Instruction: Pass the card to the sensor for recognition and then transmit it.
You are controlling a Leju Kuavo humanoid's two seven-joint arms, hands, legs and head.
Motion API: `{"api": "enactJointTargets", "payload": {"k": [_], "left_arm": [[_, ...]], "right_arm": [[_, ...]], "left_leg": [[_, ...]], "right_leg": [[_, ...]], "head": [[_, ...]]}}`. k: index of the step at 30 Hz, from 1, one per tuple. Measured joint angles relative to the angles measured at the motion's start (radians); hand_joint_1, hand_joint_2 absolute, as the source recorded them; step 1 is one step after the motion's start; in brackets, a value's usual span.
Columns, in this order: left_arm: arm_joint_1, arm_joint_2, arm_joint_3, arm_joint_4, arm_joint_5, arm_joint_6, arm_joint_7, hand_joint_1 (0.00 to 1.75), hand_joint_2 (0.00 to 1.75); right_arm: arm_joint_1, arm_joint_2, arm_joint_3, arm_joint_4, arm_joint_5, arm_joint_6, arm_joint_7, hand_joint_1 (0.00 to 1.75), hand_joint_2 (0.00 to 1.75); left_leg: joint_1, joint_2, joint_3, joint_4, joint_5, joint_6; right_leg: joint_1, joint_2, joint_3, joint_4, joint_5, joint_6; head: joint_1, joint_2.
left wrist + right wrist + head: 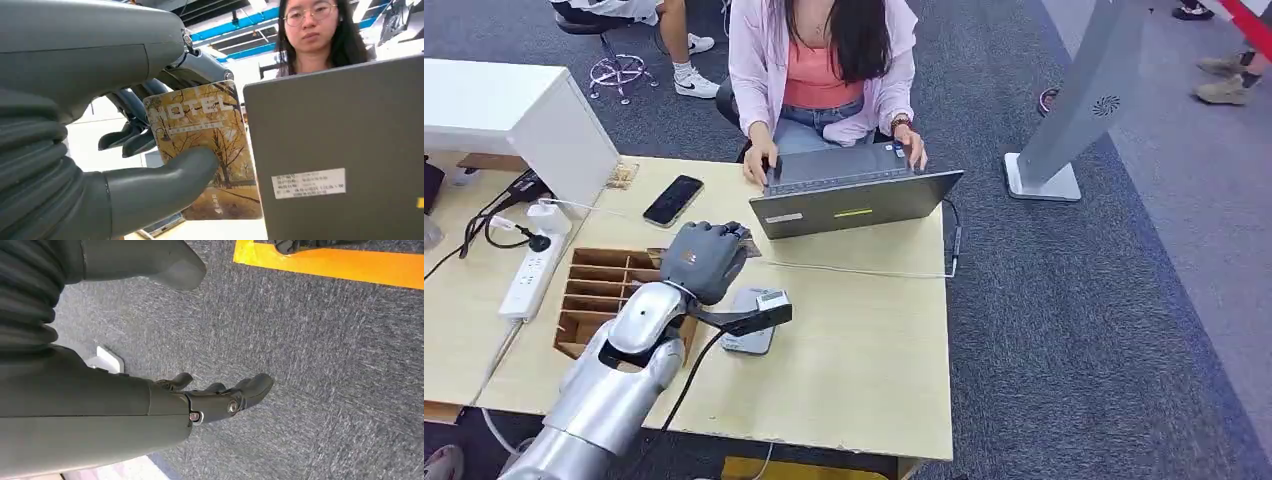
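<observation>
My left hand (705, 258) hovers over the wooden table, just beyond the grey card sensor (754, 322). In the left wrist view the hand (115, 150) pinches a yellow card (205, 150) printed with autumn trees and the word MOTEL, thumb across its face and fingers behind it. The card stands upright beside the back of the grey laptop (340, 150). My right hand (215, 400) hangs over grey carpet, fingers apart and holding nothing.
A person (824, 70) sits behind the laptop (854, 200), a hand resting at each side of it. A black phone (673, 200) lies on the table (864, 350). A wooden slotted card rack (604, 290) is at my left, with a white power strip (532, 275) and a white box (514, 110) beyond.
</observation>
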Motion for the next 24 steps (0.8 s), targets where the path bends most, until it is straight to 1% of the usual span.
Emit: {"api": "enactJointTargets", "payload": {"k": [6, 11, 18, 24], "left_arm": [[0.002, 0.0, -0.002, -0.005, 0.0, -0.001, 0.0, 1.75, 1.75], [0.016, 0.005, -0.009, -0.025, 0.004, -0.01, 0.019, 1.75, 1.75], [0.043, 0.021, -0.034, -0.034, 0.016, -0.065, 0.032, 1.75, 1.75], [0.049, 0.03, -0.048, -0.034, 0.019, -0.074, 0.032, 1.75, 1.75]], "right_arm": [[0.0, 0.0, 0.0, 0.0, 0.0, 0.0, 0.0, 0.0, 1.75], [0.001, 0.0, -0.005, 0.0, 0.0, 0.0, 0.0, 0.0, 1.75], [0.001, 0.0, -0.025, 0.0, 0.005, -0.002, 0.0, 0.0, 1.75], [0.001, 0.0, -0.026, 0.0, 0.006, -0.002, 0.0, 0.0, 1.75]], "left_leg": [[0.0, 0.0, 0.0, 0.0, 0.0, 0.0], [0.0, 0.0, 0.0, 0.0, 0.0, 0.0], [0.0, 0.0, 0.0, 0.0, 0.0, 0.0], [0.0, 0.0, 0.0, 0.0, 0.0, 0.0]], "right_leg": [[0.0, 0.0, 0.0, 0.0, 0.0, 0.0], [0.0, 0.0, 0.0, 0.0, 0.0, 0.0], [0.0, 0.0, 0.0, 0.0, 0.0, 0.0], [0.0, 0.0, 0.0, 0.0, 0.0, 0.0]], "head": [[0.0, 0.0], [0.0, 0.0], [0.0, 0.0], [0.0, 0.0]]}}
